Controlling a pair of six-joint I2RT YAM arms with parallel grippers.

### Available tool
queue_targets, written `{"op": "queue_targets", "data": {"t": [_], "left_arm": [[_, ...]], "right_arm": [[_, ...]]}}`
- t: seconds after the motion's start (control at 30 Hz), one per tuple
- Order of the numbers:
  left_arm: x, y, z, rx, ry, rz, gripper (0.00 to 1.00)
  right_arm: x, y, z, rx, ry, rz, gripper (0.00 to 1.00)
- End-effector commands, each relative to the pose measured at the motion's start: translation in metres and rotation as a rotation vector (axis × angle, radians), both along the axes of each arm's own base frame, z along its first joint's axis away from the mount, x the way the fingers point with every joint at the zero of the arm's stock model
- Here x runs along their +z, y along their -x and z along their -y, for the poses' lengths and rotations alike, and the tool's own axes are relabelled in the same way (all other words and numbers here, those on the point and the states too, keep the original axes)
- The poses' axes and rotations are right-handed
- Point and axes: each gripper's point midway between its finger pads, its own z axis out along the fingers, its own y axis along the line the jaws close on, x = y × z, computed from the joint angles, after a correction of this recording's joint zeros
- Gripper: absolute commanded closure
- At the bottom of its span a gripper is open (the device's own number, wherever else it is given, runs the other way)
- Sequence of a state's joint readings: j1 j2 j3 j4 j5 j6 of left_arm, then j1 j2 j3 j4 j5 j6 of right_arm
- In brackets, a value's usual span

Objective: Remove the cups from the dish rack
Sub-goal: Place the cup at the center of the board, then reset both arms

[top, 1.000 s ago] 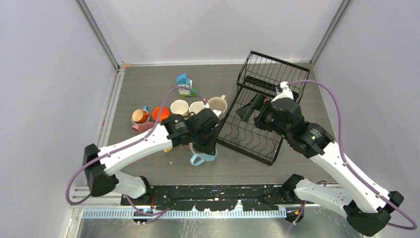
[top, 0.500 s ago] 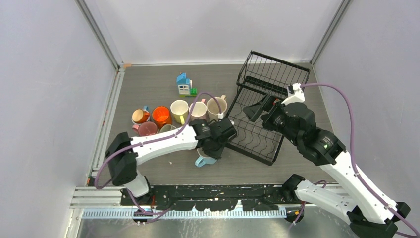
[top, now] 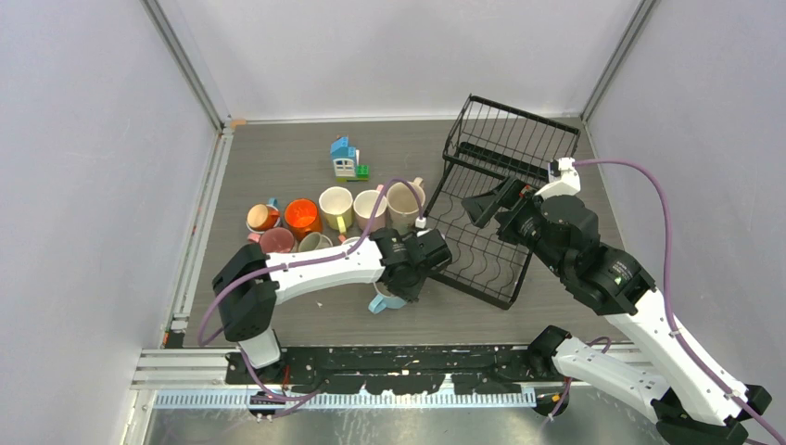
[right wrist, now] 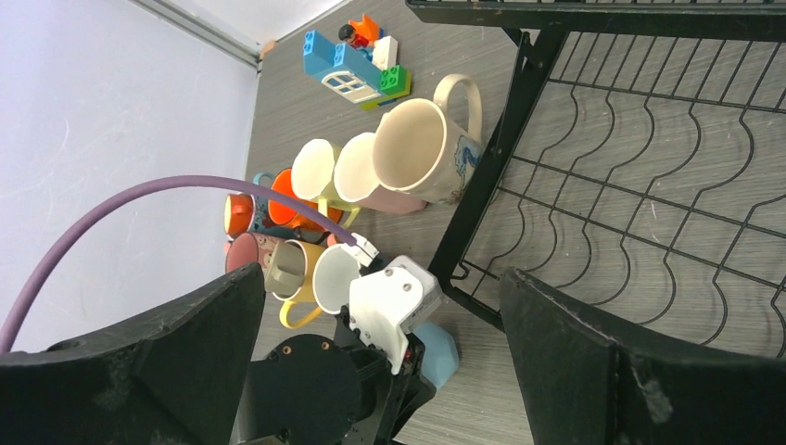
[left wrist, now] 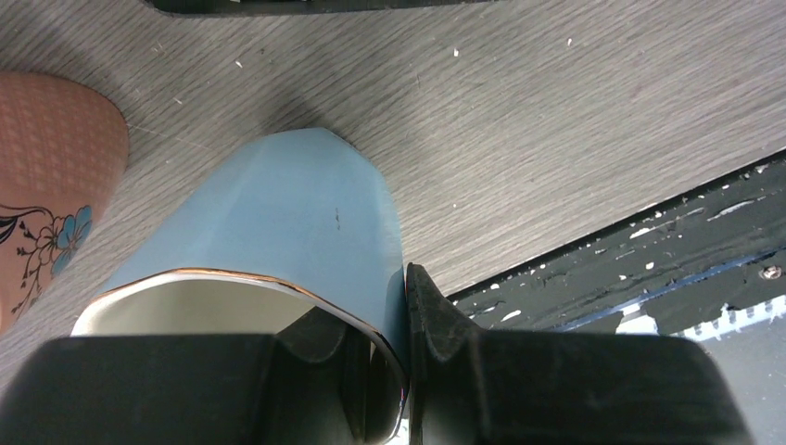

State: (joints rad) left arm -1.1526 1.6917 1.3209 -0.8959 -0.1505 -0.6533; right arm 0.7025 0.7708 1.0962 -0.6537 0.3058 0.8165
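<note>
My left gripper point(left wrist: 394, 320) is shut on the rim of a light blue cup point(left wrist: 278, 232), one finger inside and one outside. That cup point(top: 384, 301) is tilted low over the table, just in front of the dish rack's near-left corner. The black wire dish rack point(top: 508, 130) stands at the right; no cup shows in it. My right gripper point(top: 488, 204) hangs open over the rack's base slots point(right wrist: 649, 213) with nothing between its fingers. Several other cups point(top: 335, 201) stand grouped on the table left of the rack, among them a beige mug point(right wrist: 422, 139).
A small blue-white-green toy block house point(top: 345, 158) sits behind the group of cups. A pink patterned cup point(left wrist: 46, 176) lies close on the blue cup's left. The black rail point(top: 399, 357) runs along the table's near edge.
My left arm has swung to the right, carrying the blue cup a little nearer the rack's corner. The right gripper has drawn back and to the right over the rack, still open.
</note>
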Motion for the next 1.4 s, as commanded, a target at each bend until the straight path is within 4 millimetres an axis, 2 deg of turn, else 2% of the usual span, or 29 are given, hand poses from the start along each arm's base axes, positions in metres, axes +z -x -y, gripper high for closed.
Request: {"op": "queue_targets", "data": {"t": [0.0, 0.1, 0.23, 0.47, 0.63, 0.97, 1.13, 1.17, 1.27, 1.37], "left_arm": [[-0.002, -0.009, 0.006, 0.010, 0.015, 0.052, 1.00], [-0.009, -0.009, 0.006, 0.011, 0.015, 0.053, 1.00], [-0.013, -0.009, 0.003, 0.016, 0.004, 0.052, 0.94], [-0.011, -0.009, 0.000, 0.014, 0.004, 0.063, 0.74], [0.000, -0.010, 0.001, 0.010, 0.029, 0.074, 0.61], [0.050, -0.009, 0.006, -0.011, 0.131, 0.114, 0.38], [0.080, -0.007, 0.004, -0.014, 0.214, 0.141, 0.23], [0.087, -0.007, 0.004, -0.016, 0.230, 0.154, 0.16], [0.109, -0.014, -0.005, 0.002, 0.264, 0.204, 0.06], [0.132, -0.026, -0.018, 0.035, 0.305, 0.238, 0.03]], "right_arm": [[0.012, -0.003, 0.005, -0.024, -0.010, 0.042, 0.00], [0.011, -0.003, 0.005, -0.021, -0.008, 0.041, 0.00], [0.011, -0.004, 0.003, -0.014, -0.006, 0.039, 0.00], [0.012, -0.004, 0.000, -0.007, -0.013, 0.042, 0.00], [0.012, -0.005, -0.001, -0.004, -0.015, 0.040, 0.00], [0.017, -0.008, -0.005, 0.002, -0.024, 0.049, 0.00], [0.022, -0.010, -0.007, 0.006, -0.026, 0.058, 0.00], [0.023, -0.010, -0.008, 0.009, -0.027, 0.059, 0.00], [0.027, -0.010, -0.010, 0.019, -0.031, 0.065, 0.00], [0.031, -0.011, -0.012, 0.027, -0.038, 0.077, 0.00]]}}
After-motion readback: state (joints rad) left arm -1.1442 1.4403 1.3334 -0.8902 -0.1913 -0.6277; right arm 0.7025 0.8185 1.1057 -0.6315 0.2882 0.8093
